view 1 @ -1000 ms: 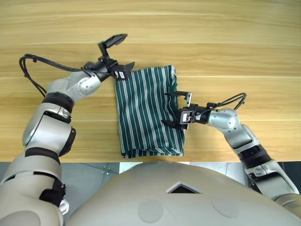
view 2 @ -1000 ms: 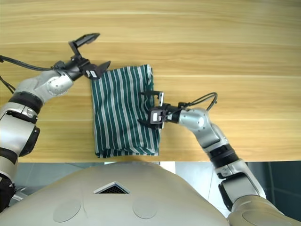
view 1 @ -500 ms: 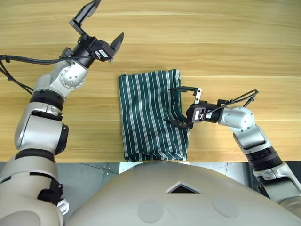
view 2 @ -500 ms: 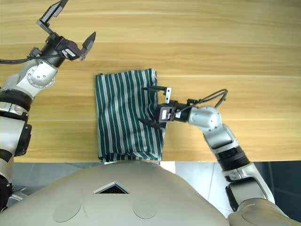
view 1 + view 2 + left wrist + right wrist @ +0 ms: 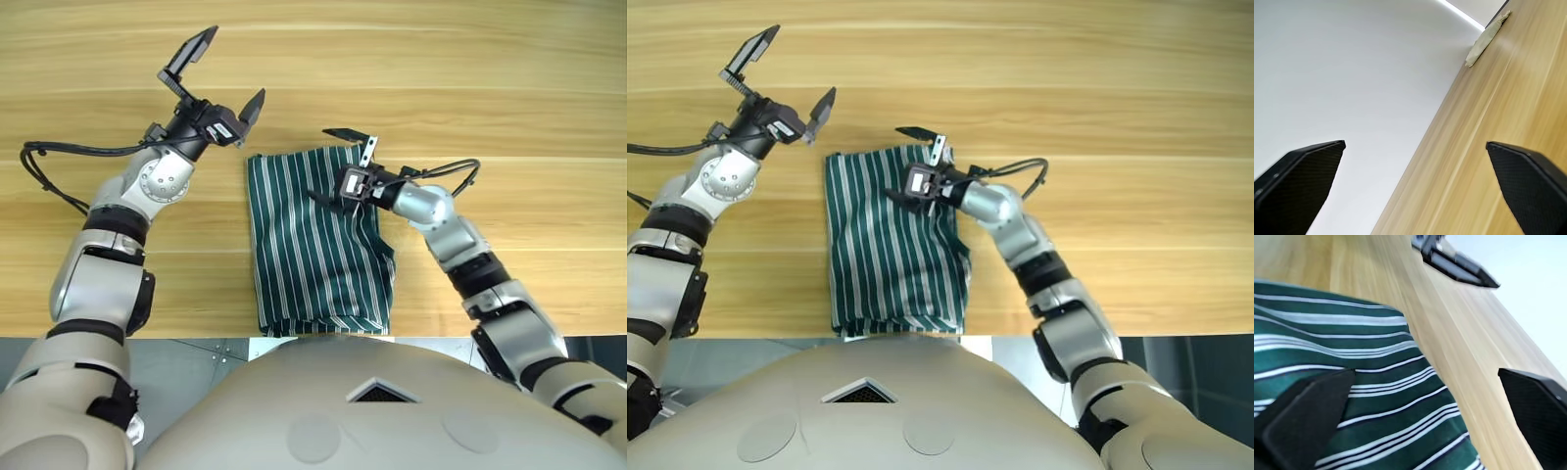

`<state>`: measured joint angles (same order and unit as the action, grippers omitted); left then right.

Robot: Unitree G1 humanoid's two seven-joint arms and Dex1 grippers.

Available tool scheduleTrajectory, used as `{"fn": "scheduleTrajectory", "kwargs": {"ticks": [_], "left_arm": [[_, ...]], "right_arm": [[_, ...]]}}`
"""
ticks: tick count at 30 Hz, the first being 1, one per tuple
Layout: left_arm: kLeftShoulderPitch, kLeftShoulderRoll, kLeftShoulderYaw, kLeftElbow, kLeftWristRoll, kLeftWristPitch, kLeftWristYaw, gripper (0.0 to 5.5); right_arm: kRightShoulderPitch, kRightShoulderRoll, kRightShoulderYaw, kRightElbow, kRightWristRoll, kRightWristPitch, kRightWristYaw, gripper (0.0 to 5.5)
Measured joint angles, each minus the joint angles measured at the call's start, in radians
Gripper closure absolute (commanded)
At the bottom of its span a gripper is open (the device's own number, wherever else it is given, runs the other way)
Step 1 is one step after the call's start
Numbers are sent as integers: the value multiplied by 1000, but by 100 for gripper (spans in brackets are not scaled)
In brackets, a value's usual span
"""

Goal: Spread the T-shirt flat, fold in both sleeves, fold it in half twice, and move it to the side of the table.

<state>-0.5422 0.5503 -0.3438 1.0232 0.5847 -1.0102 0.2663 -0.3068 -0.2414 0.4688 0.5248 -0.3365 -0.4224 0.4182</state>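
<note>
Where the folded green T-shirt with thin white stripes (image 5: pixel 315 245) lies on the light wooden table (image 5: pixel 490 78), it forms an upright rectangle close to the table's front edge, between the two arms. The right gripper (image 5: pixel 318 163) hangs over the shirt's far right corner with its black fingers (image 5: pixel 1308 406) spread wide. One finger is over the striped cloth just inside the corner and the other is at the shirt's far edge, with nothing held between them. Whether the nearer finger touches the fabric cannot be told. The left gripper (image 5: pixel 238 63) is raised above the table just beyond the shirt's far left corner, clear of the cloth. Its two fingers (image 5: pixel 1303 176) gape apart and point away from the robot, empty, with bare wood between them in the left wrist view.

Half a second ago the right gripper sat at the middle of the shirt's right edge; it has since travelled along that edge to the far corner. The left gripper, which touched the far left corner a second ago and then lifted off to the left, has come back nearer the corner. The shirt keeps its place and its folded shape.
</note>
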Motion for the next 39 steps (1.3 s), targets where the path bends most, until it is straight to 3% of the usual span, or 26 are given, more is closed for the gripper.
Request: {"fn": "scheduleTrajectory", "kwargs": {"ticks": [6, 12, 21, 27, 33, 36, 39], "left_arm": [[17, -12, 1, 0, 0, 9, 1, 15], [32, -29, 1, 0, 1, 13, 4, 15], [51, -35, 2, 0, -28, -7, -32, 15], [130, -49, 8, -73, -311, -103, -339, 15], [279, 24, -36, -408, -754, -24, -770, 15], [397, 164, -50, -622, -874, 63, -964, 15], [572, 360, -28, -777, -899, 116, -1090, 15]], "right_arm": [[-142, 38, 18, 269, -69, -105, -179, 10], [-203, 40, 11, 418, -74, -189, -243, 10], [-245, 25, 32, 475, -135, -217, -363, 10], [-142, -65, -41, 174, -28, -256, -241, 10], [-73, -148, -170, -179, 182, -186, -96, 10], [17, -273, -223, -390, 274, -116, 36, 10], [203, -477, -229, -633, 351, -42, 235, 10]]}}
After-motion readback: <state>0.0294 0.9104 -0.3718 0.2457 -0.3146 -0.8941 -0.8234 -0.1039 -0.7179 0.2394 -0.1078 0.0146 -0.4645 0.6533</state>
